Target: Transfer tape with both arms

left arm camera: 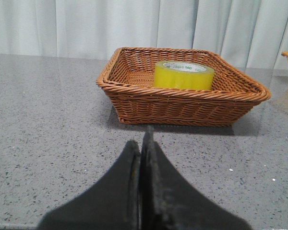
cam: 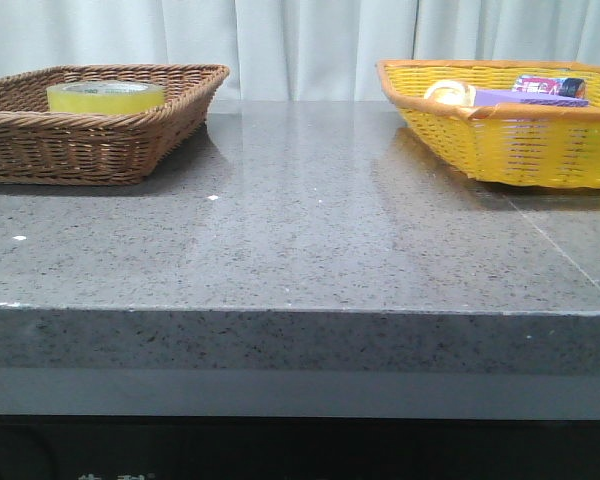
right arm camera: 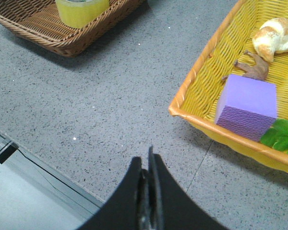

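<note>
The tape [cam: 106, 97], a fat yellow roll with a white core and green print, lies flat in the brown wicker basket [cam: 90, 145] at the back left. It also shows in the left wrist view [left arm camera: 184, 74] and in the right wrist view [right arm camera: 81, 10]. My left gripper [left arm camera: 143, 143] is shut and empty, low over the grey table, in front of the brown basket [left arm camera: 182, 103]. My right gripper [right arm camera: 146, 160] is shut and empty, above the table near its front edge. Neither arm shows in the front view.
A yellow wicker basket [cam: 520, 145] stands at the back right, holding a purple block [right arm camera: 247, 106], a croissant [right arm camera: 276, 34], green leaves [right arm camera: 282, 136], a small brown item [right arm camera: 253, 69] and a small dark-blue and pink printed box. White curtains hang behind.
</note>
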`<state>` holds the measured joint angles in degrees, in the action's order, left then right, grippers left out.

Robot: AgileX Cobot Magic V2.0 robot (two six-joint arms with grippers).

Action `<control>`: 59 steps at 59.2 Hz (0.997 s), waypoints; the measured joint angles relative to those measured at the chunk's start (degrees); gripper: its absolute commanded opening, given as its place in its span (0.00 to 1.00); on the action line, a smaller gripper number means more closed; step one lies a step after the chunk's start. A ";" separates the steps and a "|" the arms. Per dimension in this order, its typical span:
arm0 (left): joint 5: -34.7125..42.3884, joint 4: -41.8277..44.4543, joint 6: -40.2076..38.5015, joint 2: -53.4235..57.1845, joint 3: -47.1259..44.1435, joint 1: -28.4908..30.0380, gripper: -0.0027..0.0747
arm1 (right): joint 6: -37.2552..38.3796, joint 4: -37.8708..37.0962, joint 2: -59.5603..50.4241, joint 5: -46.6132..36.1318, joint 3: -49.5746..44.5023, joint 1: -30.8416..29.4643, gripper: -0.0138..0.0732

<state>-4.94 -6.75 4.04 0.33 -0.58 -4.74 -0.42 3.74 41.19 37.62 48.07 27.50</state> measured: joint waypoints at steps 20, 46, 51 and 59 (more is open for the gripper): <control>0.00 0.00 0.00 0.00 0.00 0.00 0.01 | 0.00 0.00 0.00 0.00 0.00 0.00 0.08; 0.00 0.00 0.00 0.00 0.00 0.00 0.01 | 0.00 0.46 -16.84 -10.59 -12.25 -15.92 0.08; 0.00 0.00 0.00 0.00 0.00 0.00 0.01 | 0.00 0.46 -21.66 -15.18 -18.31 -19.14 0.08; 0.00 0.00 0.00 0.00 0.00 0.00 0.01 | 0.00 0.46 -28.40 -20.99 -27.14 -22.84 0.08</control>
<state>-4.94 -6.75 4.04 0.33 -0.58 -4.74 -0.42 4.19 12.78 16.63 20.93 4.66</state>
